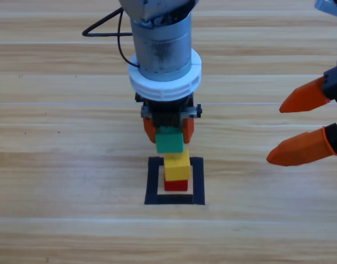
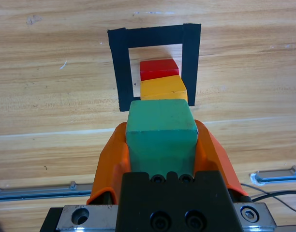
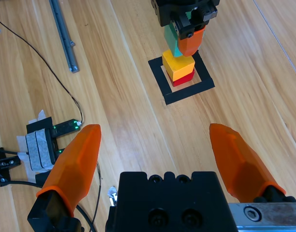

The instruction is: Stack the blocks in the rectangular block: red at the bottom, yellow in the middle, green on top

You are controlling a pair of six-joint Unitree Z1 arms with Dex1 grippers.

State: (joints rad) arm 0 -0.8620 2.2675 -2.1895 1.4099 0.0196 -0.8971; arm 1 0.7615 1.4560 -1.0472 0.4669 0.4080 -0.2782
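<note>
High view: wooden table (image 1: 47, 165); left gripper (image 1: 169, 131) at centre, jaws clamped on green (image 1: 169, 140), held above and just behind the stack. Right gripper (image 1: 300, 127) at right edge, jaws wide apart, holding nothing. Black tape square (image 1: 153, 181) near centre, enclosing the stack. Yellow (image 1: 177, 166) resting on red (image 1: 176, 185), both inside the square. Left wrist view: green (image 2: 161, 130) between orange jaws, yellow (image 2: 162, 88) and red (image 2: 159, 68) beyond it.

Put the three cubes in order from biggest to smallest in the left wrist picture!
1. Green cube, held in the left gripper, nearest the camera.
2. Yellow cube.
3. Red cube.
Nearness decides this; their true sizes may match.
</note>
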